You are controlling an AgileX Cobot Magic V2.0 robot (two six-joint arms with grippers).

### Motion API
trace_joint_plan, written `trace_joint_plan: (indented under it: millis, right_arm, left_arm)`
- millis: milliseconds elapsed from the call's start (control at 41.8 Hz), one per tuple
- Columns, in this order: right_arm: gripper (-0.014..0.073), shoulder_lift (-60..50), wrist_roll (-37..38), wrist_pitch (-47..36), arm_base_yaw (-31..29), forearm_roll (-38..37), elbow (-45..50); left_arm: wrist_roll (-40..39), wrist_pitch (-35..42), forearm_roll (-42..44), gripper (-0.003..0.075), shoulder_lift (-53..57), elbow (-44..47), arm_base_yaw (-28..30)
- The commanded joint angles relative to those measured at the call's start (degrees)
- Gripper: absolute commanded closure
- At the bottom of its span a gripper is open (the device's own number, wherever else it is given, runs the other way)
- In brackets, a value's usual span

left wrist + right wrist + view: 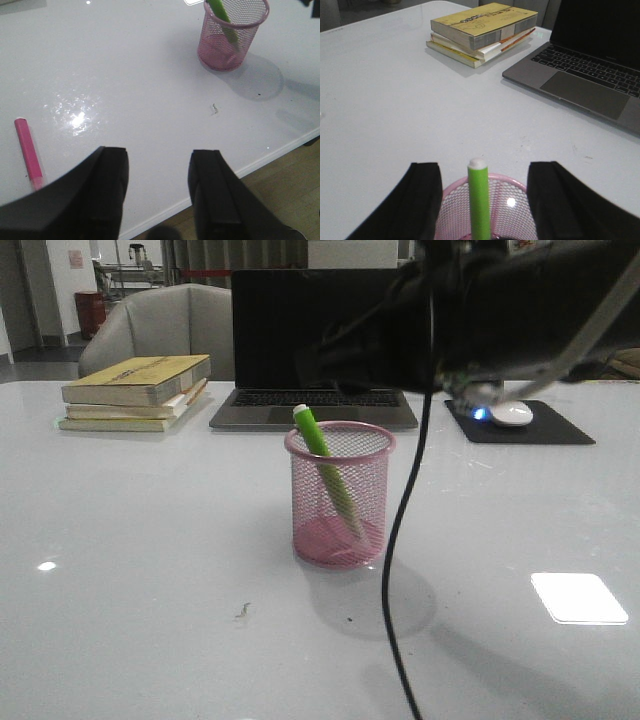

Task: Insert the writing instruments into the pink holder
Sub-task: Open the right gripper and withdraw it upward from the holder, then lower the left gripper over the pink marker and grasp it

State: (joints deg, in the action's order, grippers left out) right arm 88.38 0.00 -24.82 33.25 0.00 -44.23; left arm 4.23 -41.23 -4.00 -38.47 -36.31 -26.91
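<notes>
Your right end effector point(482, 200) is hanging spread wide just above the pink holder point(339, 495), its two dark fingers point(417, 200) flanking the holder's rim with the lime green marker point(326, 472) rising between them, and nothing is touching either finger. In the front view the right arm point(500, 310) is reaching in from the upper right as a dark mass over the holder, with a black cable point(400, 540) drooping from it down across the tabletop point(150, 570). The green marker is leaning inside the holder, white tip up and poking above the rim, its lower end resting toward the base. Your left end effector point(157, 195) is hovering well above the table near the tabletop's front edge, its fingers point(110, 190) parted wide and gripping nothing, tilted down so the wrist camera is looking across the white surface. The pink-red marker point(28, 152) is lying flat on the tabletop, well apart from the holder point(231, 30) and off to one side of the left fingers, not touching them. Behind the holder you are seeing an open laptop point(315, 350) with a dark screen, a stack of yellow books point(138, 392) to its left, and a white mouse point(512, 414) sitting on a black mouse pad point(560, 430) to its right.
</notes>
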Motion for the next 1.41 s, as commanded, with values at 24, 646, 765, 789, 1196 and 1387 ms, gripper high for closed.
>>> trace_joint_plan:
  millis: [24,646,765,789,1196,1387]
  right_arm:
    - [0.0095,-12.5,0.0,20.1,-0.2,-0.3,-5.0]
    - [0.0095,-44.7,0.0,55.5,-0.2,-0.7,4.6]
    - [0.0095,-45.5,0.0,56.9,-0.2,-0.7,5.0]
    - [0.0095,-45.5,0.0,57.2,-0.2,-0.7,5.0]
    - [0.0095,-45.5,0.0,57.9,-0.2,-0.7,5.0]
    - [0.0095,-45.5,0.0,58.0,-0.2,-0.7,5.0]
  left_arm:
    - [0.0,3.9,-0.3,0.0370,-0.3,-2.0,-0.5]
    - [-8.4,-4.1,7.1,0.0210,-14.4,-4.5,11.7]
    - [-8.4,-3.2,7.1,0.0210,-21.6,-6.6,16.9]
    - [-8.4,-3.1,7.1,0.0210,-23.4,-7.1,17.8]
    - [-8.4,0.9,6.0,0.0210,-48.4,-20.2,25.1]
    - [-8.4,0.9,6.0,0.0210,-58.4,-27.1,25.1]
